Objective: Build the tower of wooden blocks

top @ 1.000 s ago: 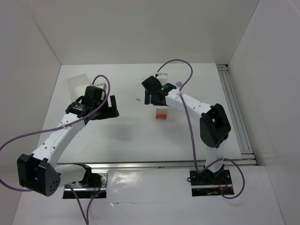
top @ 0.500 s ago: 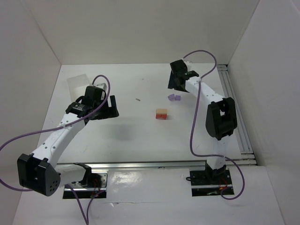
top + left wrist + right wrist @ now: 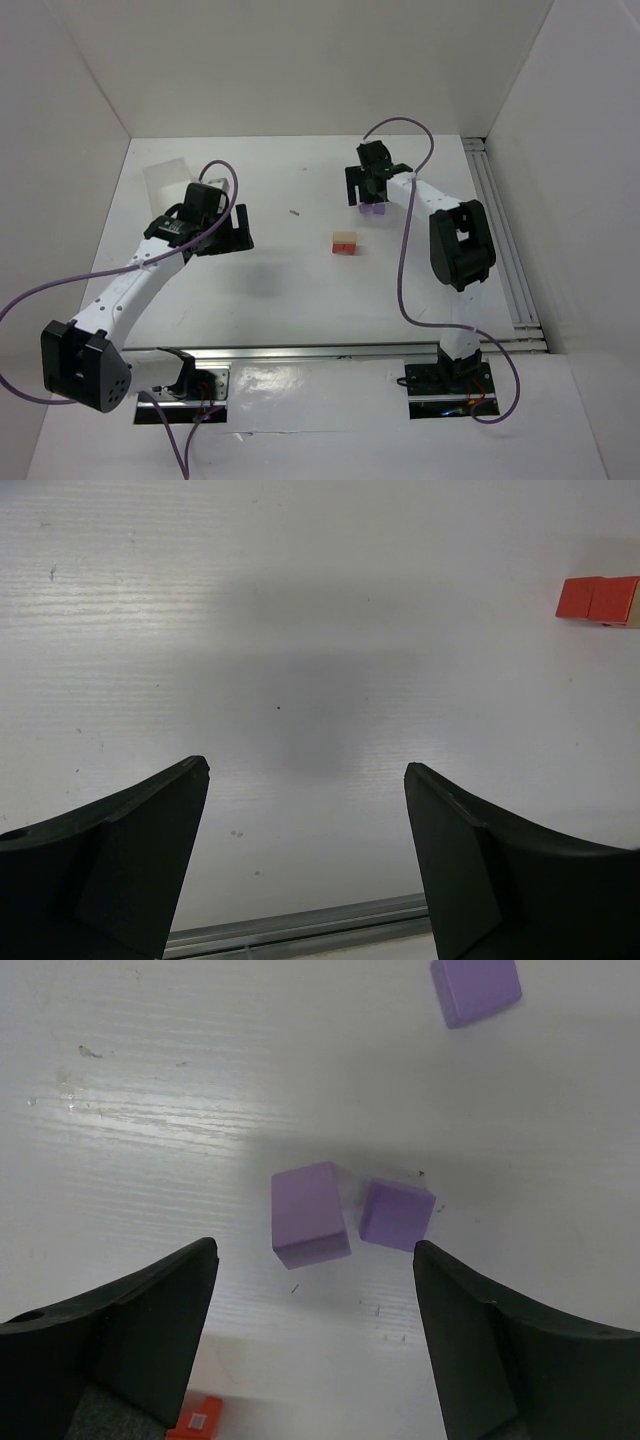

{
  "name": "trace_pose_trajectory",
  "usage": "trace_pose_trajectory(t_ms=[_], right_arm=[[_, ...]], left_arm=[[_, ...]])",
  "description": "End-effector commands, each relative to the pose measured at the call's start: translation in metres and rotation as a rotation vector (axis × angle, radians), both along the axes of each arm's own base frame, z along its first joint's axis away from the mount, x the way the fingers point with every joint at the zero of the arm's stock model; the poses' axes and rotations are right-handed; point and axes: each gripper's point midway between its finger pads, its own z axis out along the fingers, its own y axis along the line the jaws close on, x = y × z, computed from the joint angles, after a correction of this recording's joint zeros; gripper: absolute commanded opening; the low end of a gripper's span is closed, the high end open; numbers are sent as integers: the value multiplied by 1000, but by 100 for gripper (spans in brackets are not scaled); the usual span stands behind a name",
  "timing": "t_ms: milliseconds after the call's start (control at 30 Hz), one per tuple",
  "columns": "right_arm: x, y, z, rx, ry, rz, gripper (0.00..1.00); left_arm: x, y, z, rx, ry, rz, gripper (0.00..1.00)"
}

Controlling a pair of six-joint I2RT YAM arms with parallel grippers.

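Note:
The wood block tower (image 3: 344, 243) is a short red-orange stack with a pale tan top, mid-table. My right gripper (image 3: 368, 192) hovers behind and right of it, open and holding nothing. In the right wrist view the right gripper (image 3: 312, 1250) has two lilac cubes (image 3: 309, 1214) (image 3: 396, 1214) lying just beyond its tips, a third lilac cube (image 3: 476, 988) farther off, and a red-orange block (image 3: 200, 1415) at the bottom edge. My left gripper (image 3: 225, 232) is open and empty, left of the tower. The left wrist view shows the left gripper (image 3: 305, 768) over bare table, with the tower (image 3: 598, 598) at upper right.
A translucent white box (image 3: 165, 178) stands at the back left. A tiny dark speck (image 3: 294, 212) lies behind the tower. Metal rails run along the right side (image 3: 500, 230) and the near edge (image 3: 330, 350). White walls enclose the table.
My right gripper left the spot above the tower, swung to the back right, then came back a little left over the lilac cubes. The left arm has barely moved.

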Motion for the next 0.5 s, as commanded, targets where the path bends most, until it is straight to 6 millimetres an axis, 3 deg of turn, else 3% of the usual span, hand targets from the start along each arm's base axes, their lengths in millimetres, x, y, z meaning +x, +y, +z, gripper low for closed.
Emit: trace_pose_trajectory(t_ms=[0, 100, 133, 200, 267, 400, 467], right_arm=[[18, 3, -2, -23, -69, 74, 85], [20, 7, -18, -28, -35, 94, 78], [23, 8, -13, -24, -48, 94, 75], [22, 8, -25, -31, -26, 94, 75], [24, 8, -24, -31, -25, 94, 72], [23, 6, -30, -33, -9, 72, 54], [26, 3, -17, -41, -49, 54, 43]], left_arm=[[7, -2, 2, -4, -19, 3, 92], [8, -1, -1, 6, -11, 9, 92], [8, -1, -1, 6, -11, 9, 92], [8, -1, -1, 6, -11, 9, 92], [8, -1, -4, 9, -2, 9, 92], [8, 1, -5, 19, 7, 14, 92], [8, 1, -5, 19, 7, 14, 92]])
